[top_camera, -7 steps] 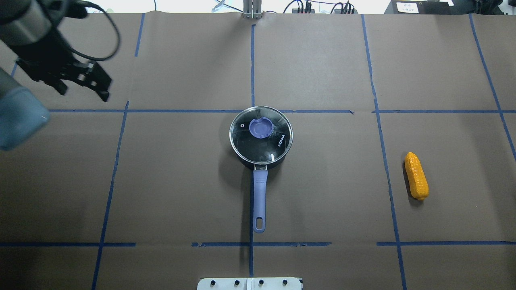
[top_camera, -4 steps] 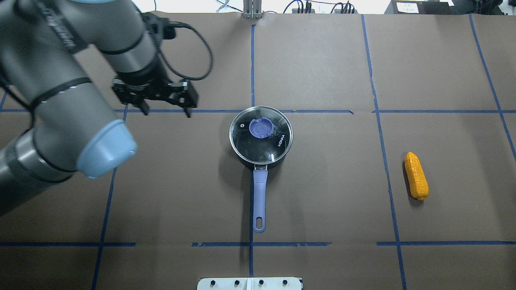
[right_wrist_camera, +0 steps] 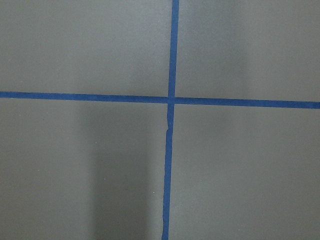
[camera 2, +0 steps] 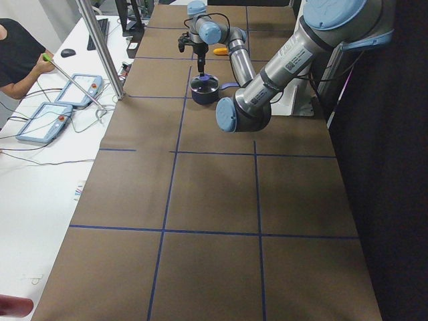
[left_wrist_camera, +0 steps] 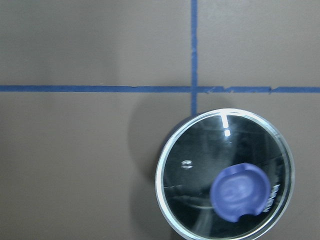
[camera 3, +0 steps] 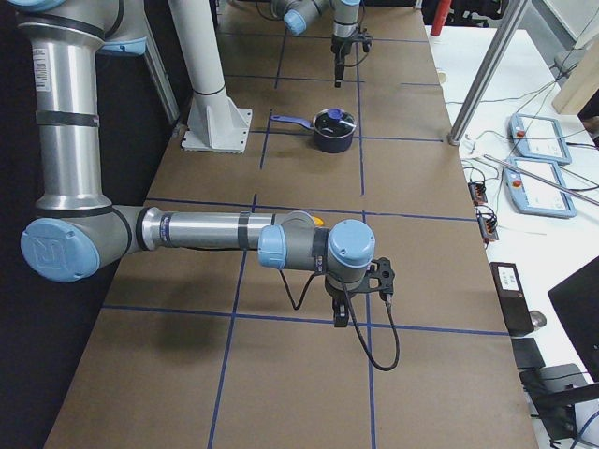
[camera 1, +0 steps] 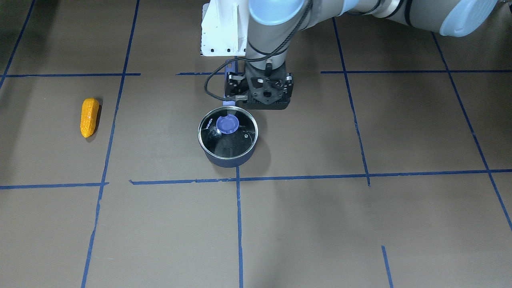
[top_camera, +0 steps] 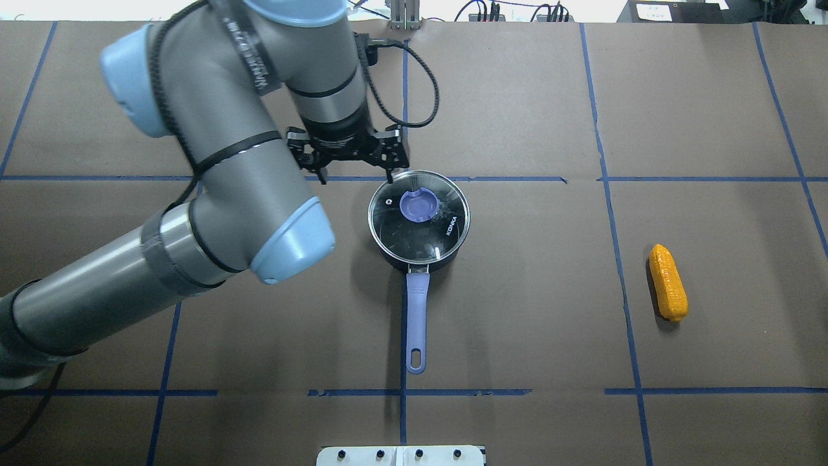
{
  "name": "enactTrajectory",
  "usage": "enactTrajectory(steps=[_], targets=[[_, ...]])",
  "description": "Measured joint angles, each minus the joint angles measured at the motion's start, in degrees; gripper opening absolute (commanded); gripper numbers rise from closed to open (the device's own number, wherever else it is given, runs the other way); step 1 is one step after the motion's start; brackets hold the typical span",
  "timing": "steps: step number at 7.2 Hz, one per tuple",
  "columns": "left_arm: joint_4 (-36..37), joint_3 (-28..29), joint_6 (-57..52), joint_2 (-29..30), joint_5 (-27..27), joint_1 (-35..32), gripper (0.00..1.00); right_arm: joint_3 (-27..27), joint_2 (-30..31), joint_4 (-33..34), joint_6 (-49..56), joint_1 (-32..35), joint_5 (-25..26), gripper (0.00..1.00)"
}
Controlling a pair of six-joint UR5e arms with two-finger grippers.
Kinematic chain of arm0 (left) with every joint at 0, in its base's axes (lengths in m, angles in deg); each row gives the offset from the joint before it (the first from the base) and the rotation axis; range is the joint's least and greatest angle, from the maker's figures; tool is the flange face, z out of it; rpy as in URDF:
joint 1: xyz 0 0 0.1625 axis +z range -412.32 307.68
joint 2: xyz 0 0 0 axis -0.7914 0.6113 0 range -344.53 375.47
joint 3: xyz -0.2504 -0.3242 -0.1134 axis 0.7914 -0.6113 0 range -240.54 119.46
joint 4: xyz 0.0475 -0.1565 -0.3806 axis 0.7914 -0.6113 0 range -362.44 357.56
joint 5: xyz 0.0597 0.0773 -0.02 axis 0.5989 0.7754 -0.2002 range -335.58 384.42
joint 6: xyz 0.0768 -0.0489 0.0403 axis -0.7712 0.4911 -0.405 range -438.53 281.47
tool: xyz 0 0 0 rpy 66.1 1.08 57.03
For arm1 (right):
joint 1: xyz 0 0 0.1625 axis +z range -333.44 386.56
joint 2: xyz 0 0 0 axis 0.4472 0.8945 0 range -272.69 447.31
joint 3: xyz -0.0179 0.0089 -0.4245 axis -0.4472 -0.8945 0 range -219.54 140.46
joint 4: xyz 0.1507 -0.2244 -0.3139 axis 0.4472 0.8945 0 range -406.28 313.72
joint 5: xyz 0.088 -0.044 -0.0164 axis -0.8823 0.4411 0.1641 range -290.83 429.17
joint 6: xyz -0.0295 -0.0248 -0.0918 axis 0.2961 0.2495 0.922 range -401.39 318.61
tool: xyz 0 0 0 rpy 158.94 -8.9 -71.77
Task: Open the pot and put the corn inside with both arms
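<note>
The glass lid (top_camera: 418, 226) is likely rigid, slick and breakable (take the blue knob (top_camera: 419, 206)). The left end effector (top_camera: 356, 175), spread and empty, hangs just beside the pot (camera 1: 228, 161); whether the right end effector (camera 3: 342, 318) is clenched, I cannot tell.

Brown table (top_camera: 517, 291) — blue tape grid (top_camera: 711, 178) — white bench (camera 2: 40, 174)

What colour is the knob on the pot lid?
The knob is purple-blue, clearest in the left wrist view.
</note>
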Motion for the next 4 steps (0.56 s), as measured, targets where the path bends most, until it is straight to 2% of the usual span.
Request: enactTrajectory(steps=[2, 4], targets=[[-2.3, 4.5, 2.5, 2.5, 3.3, 2.6, 1.00, 0.0, 0.0, 0.0, 0.1, 0.0, 0.0, 1.00], [-7.1, 8.6, 5.0, 2.9, 4.2, 3.8, 1.00, 0.0, 0.0, 0.0, 0.1, 0.0, 0.0, 1.00]])
